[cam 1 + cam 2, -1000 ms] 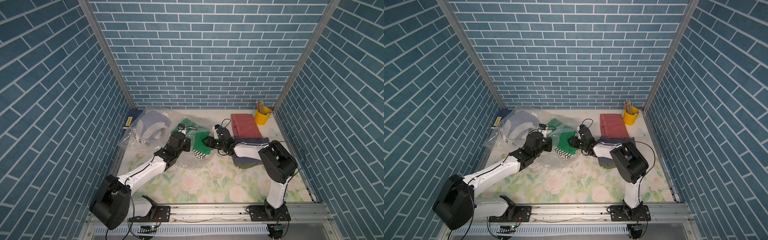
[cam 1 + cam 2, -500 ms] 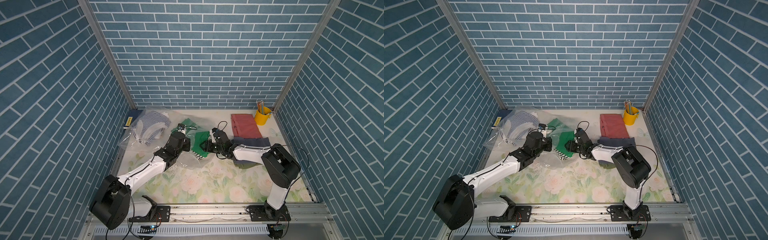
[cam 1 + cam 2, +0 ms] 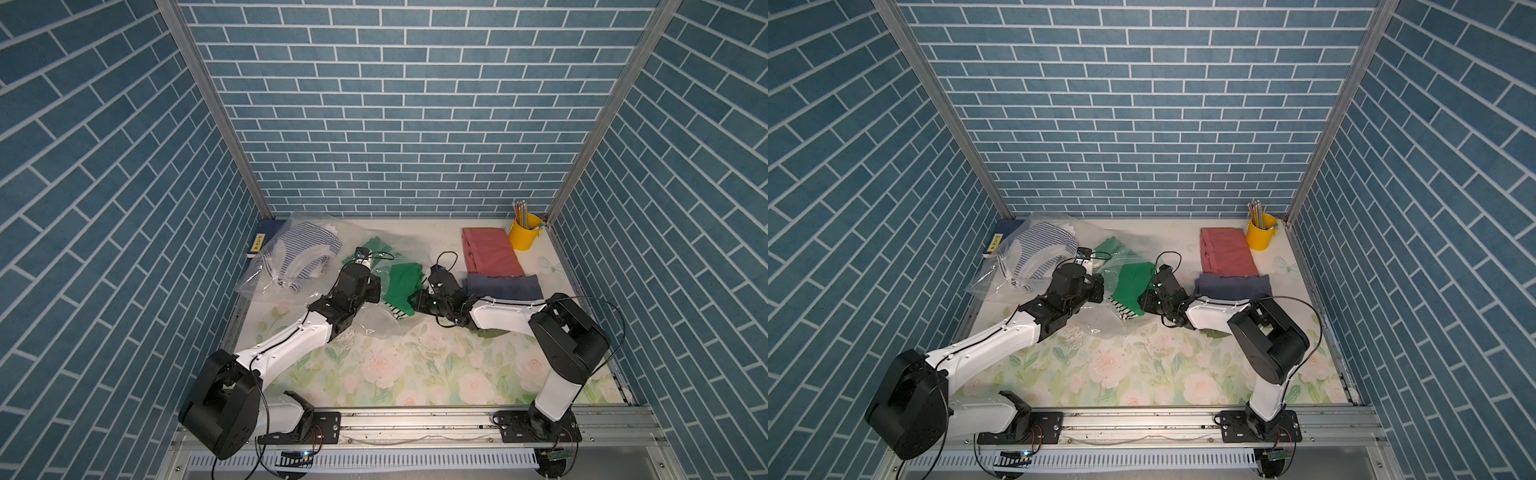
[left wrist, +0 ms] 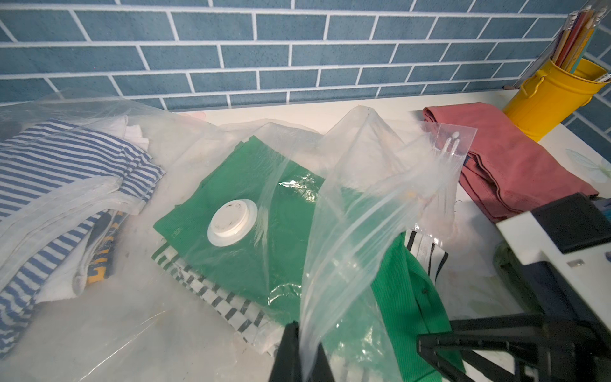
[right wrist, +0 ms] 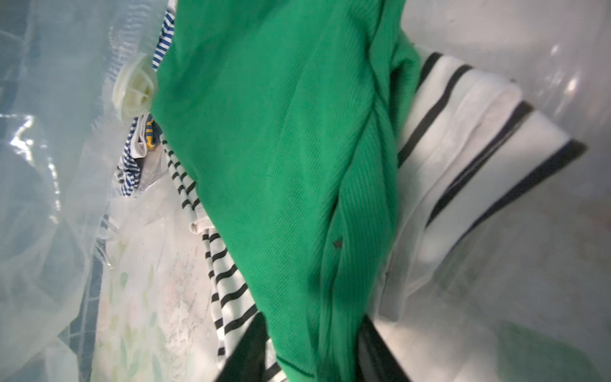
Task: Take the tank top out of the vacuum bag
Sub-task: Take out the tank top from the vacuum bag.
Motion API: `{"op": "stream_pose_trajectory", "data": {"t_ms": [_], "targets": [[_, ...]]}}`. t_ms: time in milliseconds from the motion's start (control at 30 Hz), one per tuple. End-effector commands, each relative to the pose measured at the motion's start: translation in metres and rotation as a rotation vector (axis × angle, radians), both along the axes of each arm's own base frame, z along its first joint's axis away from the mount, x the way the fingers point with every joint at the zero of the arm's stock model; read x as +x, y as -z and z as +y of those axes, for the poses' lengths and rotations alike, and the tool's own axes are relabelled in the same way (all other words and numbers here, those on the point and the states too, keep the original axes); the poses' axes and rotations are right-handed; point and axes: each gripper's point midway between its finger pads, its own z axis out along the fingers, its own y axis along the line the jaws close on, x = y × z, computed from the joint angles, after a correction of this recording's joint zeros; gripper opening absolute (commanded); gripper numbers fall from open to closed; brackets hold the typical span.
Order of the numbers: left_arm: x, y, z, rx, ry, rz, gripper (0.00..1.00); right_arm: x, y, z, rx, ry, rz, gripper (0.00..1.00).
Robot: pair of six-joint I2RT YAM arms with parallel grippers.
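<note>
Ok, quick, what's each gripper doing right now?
Left gripper: closed on the plastic bag.
Right gripper: closed on the green top.

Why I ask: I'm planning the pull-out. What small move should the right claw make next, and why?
Probably close the right claw firmly on the green tank top. The fabric lies between its jaws, but the blur hides whether they clamp it. The left claw pinches the vacuum bag by its edge, lifting the mouth, so pulling could follow.

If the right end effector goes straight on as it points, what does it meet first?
Most likely the green tank top; its fabric sits between the jaws of the right end effector.
</note>
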Motion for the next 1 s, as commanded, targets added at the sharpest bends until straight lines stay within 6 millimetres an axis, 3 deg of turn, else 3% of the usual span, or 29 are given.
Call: {"op": "stream_pose_trajectory", "data": {"t_ms": [0, 33, 67, 167, 367, 467, 633, 733, 867, 967], "targets": [[0.005, -0.007, 0.003, -0.001, -0.011, -0.019, 0.00, 0.000, -0.019, 0.016, 0.070, -0.026, -0.032, 0.16], [0.005, -0.007, 0.003, -0.001, -0.011, -0.018, 0.00, 0.002, -0.021, 0.017, 0.077, -0.026, -0.037, 0.02], [0.005, -0.007, 0.003, -0.001, -0.011, -0.018, 0.00, 0.004, -0.022, 0.019, 0.078, -0.024, -0.043, 0.00], [0.005, -0.006, 0.004, 0.001, -0.012, -0.019, 0.00, 0.010, -0.032, 0.025, 0.085, -0.045, -0.079, 0.00], [0.005, -0.006, 0.003, -0.002, -0.010, -0.018, 0.00, 0.013, -0.077, 0.032, 0.233, -0.067, -0.221, 0.00], [0.005, -0.005, 0.002, -0.003, -0.007, -0.015, 0.00, 0.015, -0.070, 0.020, 0.269, -0.014, -0.209, 0.00], [0.005, -0.006, 0.003, -0.005, -0.008, -0.018, 0.00, 0.018, -0.026, -0.005, 0.275, 0.102, -0.108, 0.42], [0.005, -0.007, 0.003, -0.004, -0.010, -0.019, 0.00, 0.019, -0.011, -0.009, 0.288, 0.131, -0.072, 0.59], [0.006, -0.007, 0.003, -0.003, -0.012, -0.019, 0.00, 0.021, -0.008, -0.007, 0.307, 0.131, -0.067, 0.70], [0.006, -0.007, 0.002, -0.004, -0.009, -0.018, 0.00, 0.023, -0.011, -0.002, 0.329, 0.114, -0.073, 0.70]]}}
